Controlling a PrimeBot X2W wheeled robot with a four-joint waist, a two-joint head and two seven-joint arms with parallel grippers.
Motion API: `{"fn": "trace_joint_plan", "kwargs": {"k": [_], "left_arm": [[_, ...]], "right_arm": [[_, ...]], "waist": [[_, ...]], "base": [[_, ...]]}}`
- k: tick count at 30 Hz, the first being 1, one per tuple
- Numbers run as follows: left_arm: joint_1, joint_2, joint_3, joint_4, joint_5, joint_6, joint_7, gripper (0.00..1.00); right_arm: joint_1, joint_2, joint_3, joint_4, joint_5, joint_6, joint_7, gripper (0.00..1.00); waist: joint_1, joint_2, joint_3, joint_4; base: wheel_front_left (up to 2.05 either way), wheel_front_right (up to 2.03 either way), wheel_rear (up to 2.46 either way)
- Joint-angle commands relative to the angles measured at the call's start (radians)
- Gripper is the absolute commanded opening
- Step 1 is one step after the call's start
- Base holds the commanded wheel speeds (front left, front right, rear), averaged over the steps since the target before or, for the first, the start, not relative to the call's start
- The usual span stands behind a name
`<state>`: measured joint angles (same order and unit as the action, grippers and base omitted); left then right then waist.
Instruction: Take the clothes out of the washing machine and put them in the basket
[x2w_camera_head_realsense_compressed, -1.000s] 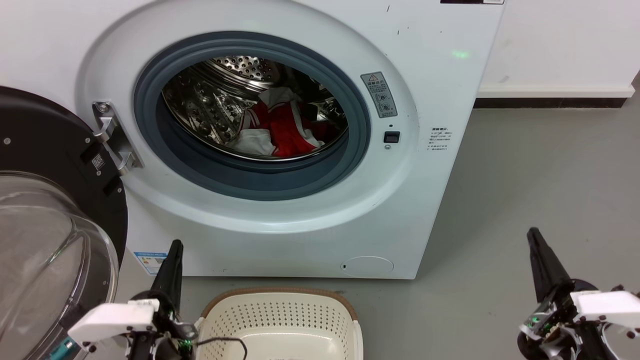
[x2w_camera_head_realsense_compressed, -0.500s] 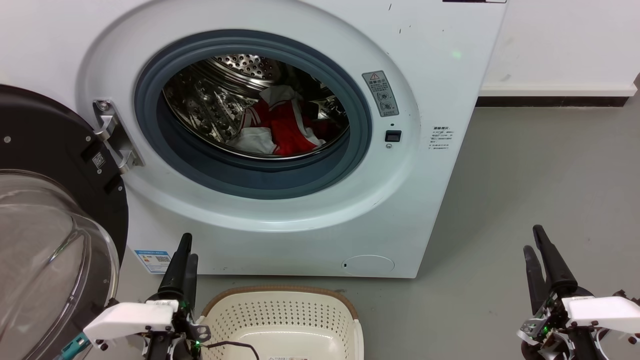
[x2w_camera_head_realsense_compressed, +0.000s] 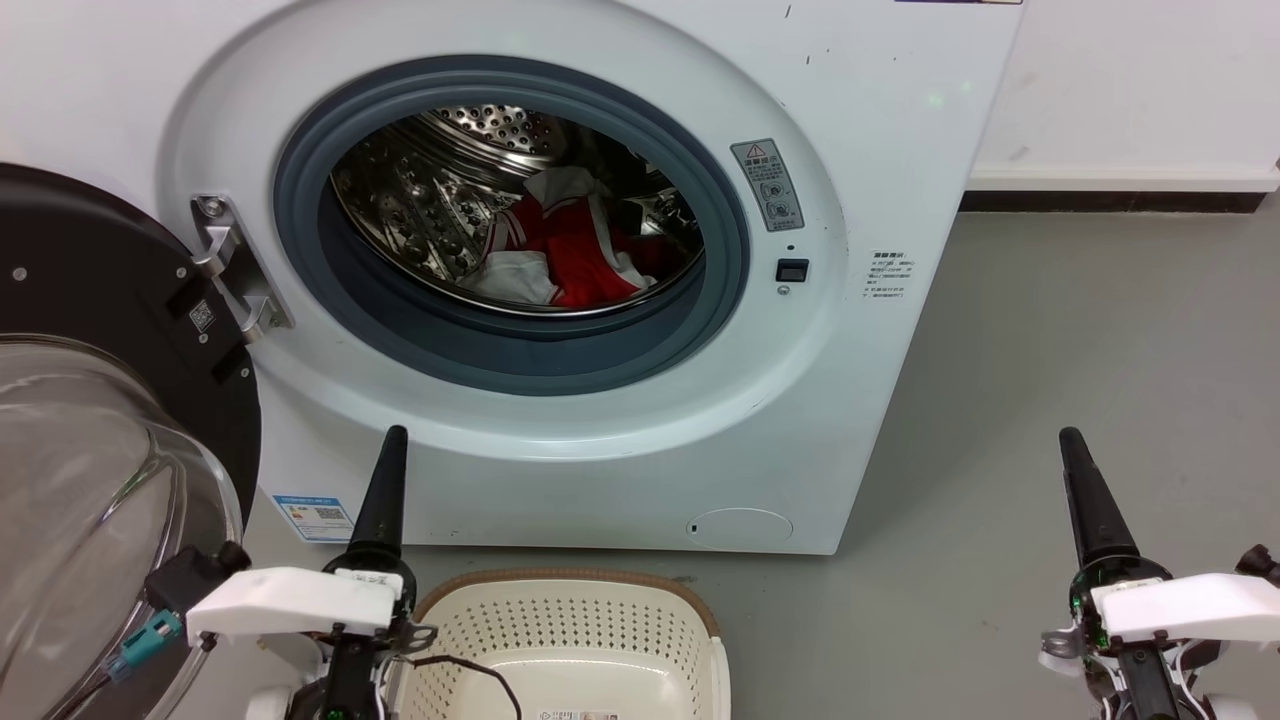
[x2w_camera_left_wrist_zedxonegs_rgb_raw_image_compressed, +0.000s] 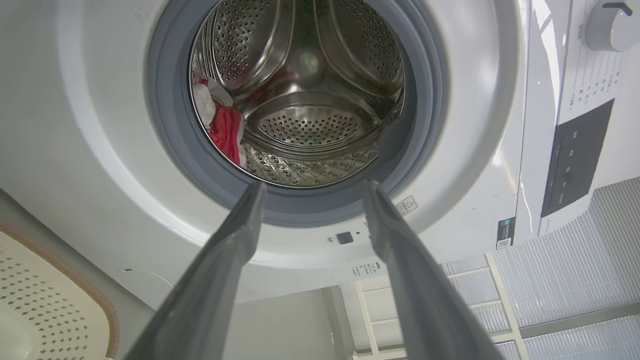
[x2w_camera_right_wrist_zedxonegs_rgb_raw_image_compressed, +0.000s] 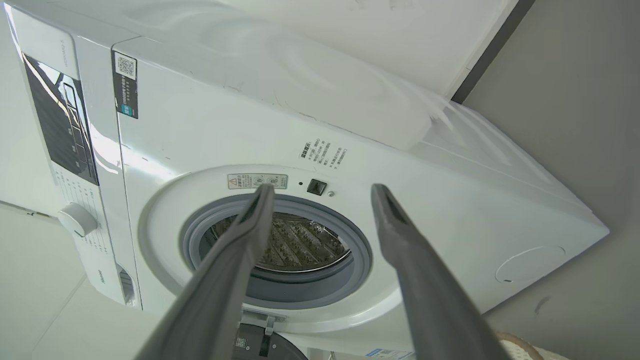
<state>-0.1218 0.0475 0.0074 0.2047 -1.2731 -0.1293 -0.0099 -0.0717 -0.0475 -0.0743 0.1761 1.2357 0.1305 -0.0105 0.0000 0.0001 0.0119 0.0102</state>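
Watching from above, I am seeing both arms lifting toward the washer (x2w_camera_head_realsense_compressed: 850, 120). The left gripper (x2w_camera_head_realsense_compressed: 393, 445) is climbing: a second ago its tip was sitting low by the basket (x2w_camera_head_realsense_compressed: 560, 580), and now it is reaching up the white front, just under the porthole ring (x2w_camera_head_realsense_compressed: 520, 370). The right gripper (x2w_camera_head_realsense_compressed: 1072, 450) is rising too, though it is keeping well out to the right, over the floor (x2w_camera_head_realsense_compressed: 1050, 330). The whole scene is drifting slightly as well, so the head is moving.

From the head each pair of fingers is showing edge-on, like one dark spike. The wrist views are settling it, with the left fingers (x2w_camera_left_wrist_zedxonegs_rgb_raw_image_compressed: 232, 245) standing spread and framing the drum (x2w_camera_left_wrist_zedxonegs_rgb_raw_image_compressed: 310, 120), and the right fingers (x2w_camera_right_wrist_zedxonegs_rgb_raw_image_compressed: 402, 240) spread likewise, nothing between either pair.

The clothes (x2w_camera_head_realsense_compressed: 575, 260) are lying just where they were, a red and white heap low in the drum, untouched. The door (x2w_camera_head_realsense_compressed: 90, 280) is hanging wide open at the left, and the basket is waiting on the floor in front, nothing in the part I can see. So the reach, as I am judging it, is only beginning: the left arm is lining up for the porthole, and no garment is out yet.
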Motion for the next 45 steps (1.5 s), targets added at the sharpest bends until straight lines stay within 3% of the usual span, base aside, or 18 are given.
{"fn": "trace_joint_plan", "kwargs": {"k": [1, 19, 45], "left_arm": [[-0.030, 0.002, -0.006, -0.021, 0.028, -0.001, -0.008, 1.00], [-0.056, 0.003, -0.065, -0.018, 0.371, -0.002, -0.073, 1.00], [-0.078, 0.003, -0.106, 0.035, 0.755, 0.015, -0.147, 1.00]], "right_arm": [[-0.017, -0.004, 0.003, -0.023, -0.029, 0.000, -0.008, 1.00], [0.003, -0.004, 0.009, -0.055, -0.428, 0.000, -0.072, 1.00], [0.014, -0.005, 0.019, -0.023, -0.792, 0.000, -0.148, 1.00]], "waist": [[0.0000, -0.0001, 0.000, 0.000], [0.0000, -0.0001, 0.000, 0.003], [0.0000, -0.0001, -0.006, 0.007]], "base": [[0.00, 0.00, 0.00], [0.00, 0.00, 0.00], [0.00, 0.00, 0.00]]}}
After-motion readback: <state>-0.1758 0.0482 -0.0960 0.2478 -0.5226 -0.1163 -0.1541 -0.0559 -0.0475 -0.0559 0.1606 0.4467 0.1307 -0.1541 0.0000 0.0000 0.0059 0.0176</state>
